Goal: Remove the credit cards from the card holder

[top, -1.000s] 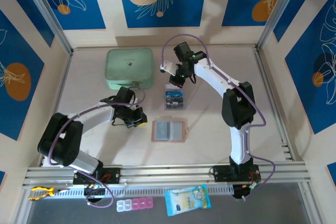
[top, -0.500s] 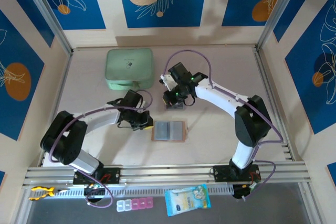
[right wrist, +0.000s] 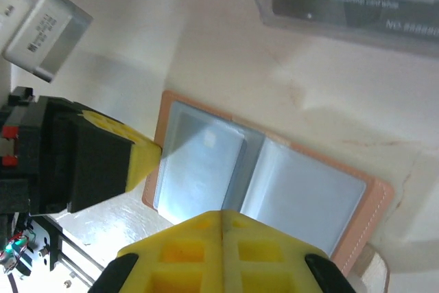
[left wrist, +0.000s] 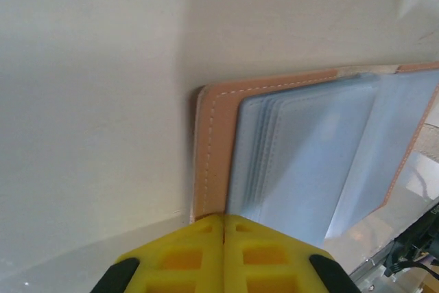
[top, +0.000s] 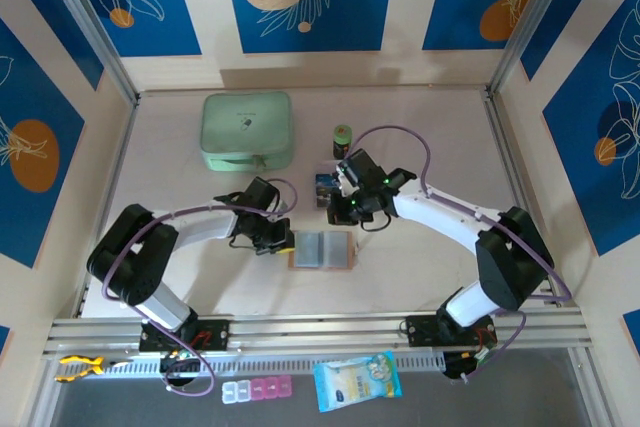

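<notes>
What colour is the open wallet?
The wallet is salmon pink, grey inside; the left wrist view shows it best.

Robot body, seen from above and from the wrists: the left arm (top: 195,222) and right arm (top: 440,215) have white tubular links between bulky black joint housings; a grey-purple cable (top: 400,128) loops along each; small green lights (top: 384,183) mark the right wrist; the bases (top: 190,335) are black with red wiring; the left gripper (left wrist: 223,217) and right gripper (right wrist: 221,213) carry yellow, waffle-moulded fingers (left wrist: 185,259).
</notes>
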Controlling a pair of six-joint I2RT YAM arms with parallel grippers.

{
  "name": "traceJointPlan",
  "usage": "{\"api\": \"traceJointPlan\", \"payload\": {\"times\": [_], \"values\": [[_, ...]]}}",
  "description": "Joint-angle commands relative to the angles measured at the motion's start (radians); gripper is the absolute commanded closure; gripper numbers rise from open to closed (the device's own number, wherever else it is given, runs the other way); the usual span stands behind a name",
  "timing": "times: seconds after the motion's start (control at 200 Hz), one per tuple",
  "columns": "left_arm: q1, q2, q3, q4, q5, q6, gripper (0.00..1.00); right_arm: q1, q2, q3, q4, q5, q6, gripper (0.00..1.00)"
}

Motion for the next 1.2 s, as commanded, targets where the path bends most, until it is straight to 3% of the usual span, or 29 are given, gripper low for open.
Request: {"api": "traceJointPlan", "payload": {"times": [0.0,0.495,1.195], "values": [[-0.012,0.003,-0.013,-0.033,-0.026,0.015,0.94,0.011,-0.029,-0.028,0.033,-0.037,0.08,0.92],[-0.027,-0.003,-0.049,-0.001,-0.047,-0.008,0.95,0.068,0.026,-0.138,0.227,-0.172,0.255,0.71],[-0.027,0.01,-0.041,-0.008,-0.072,0.011,0.95,0.09,0.205,-0.098,0.301,-0.224,0.282,0.72]]}}
